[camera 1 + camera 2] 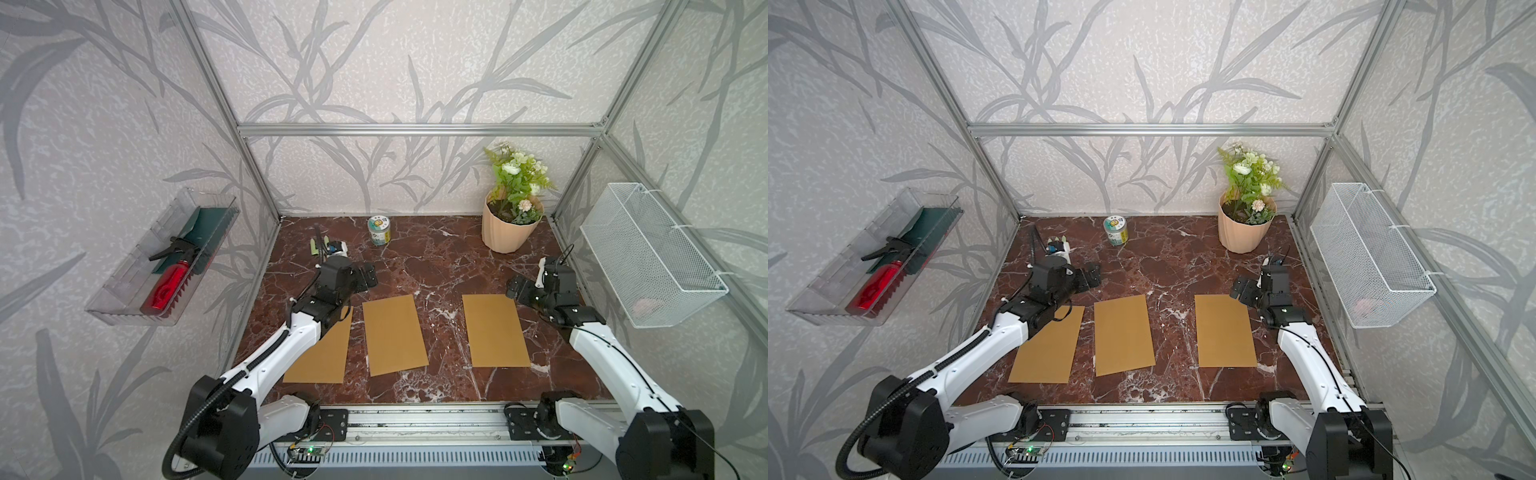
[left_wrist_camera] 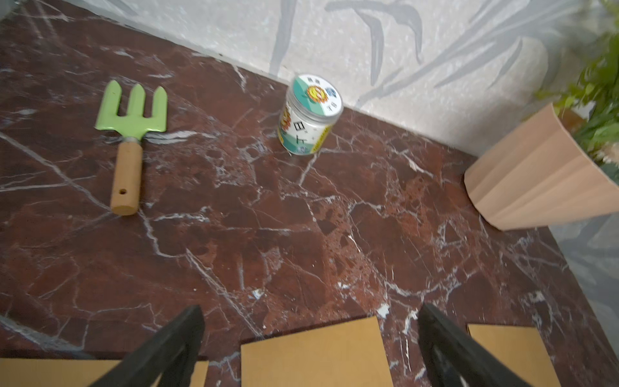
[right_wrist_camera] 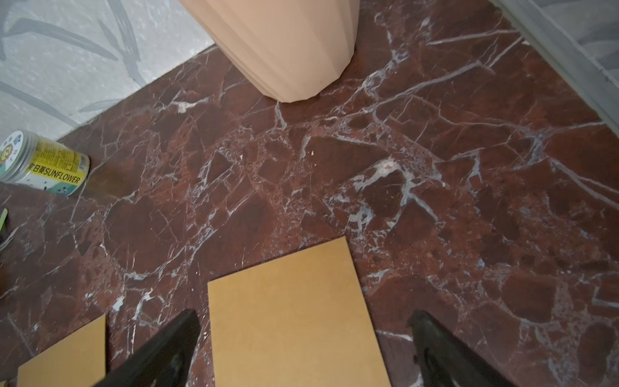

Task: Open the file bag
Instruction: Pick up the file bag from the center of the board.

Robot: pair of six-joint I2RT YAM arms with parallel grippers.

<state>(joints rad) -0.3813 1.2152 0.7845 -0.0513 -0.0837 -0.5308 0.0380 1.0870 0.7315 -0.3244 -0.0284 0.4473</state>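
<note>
Three flat tan file bags lie side by side on the marble table in both top views: left [image 1: 320, 357], middle [image 1: 395, 336] and right [image 1: 494, 330]. My left arm hides part of the left bag. My left gripper [image 1: 368, 276] hovers open beyond the far edges of the left and middle bags; its wrist view shows the middle bag [image 2: 311, 355] between the spread fingers [image 2: 187, 335]. My right gripper [image 1: 515, 289] stands open over the right bag's far right corner, and that bag [image 3: 288, 318] fills the gap between its fingers. Neither gripper holds anything.
A green hand rake [image 2: 134, 107] and a seed jar [image 1: 379, 230] sit at the back left. A potted plant [image 1: 511, 224] stands at the back right. A clear wall tray [image 1: 124, 299] holds a red spray bottle [image 1: 166, 286]. A white mesh basket [image 1: 648, 253] hangs on the right wall.
</note>
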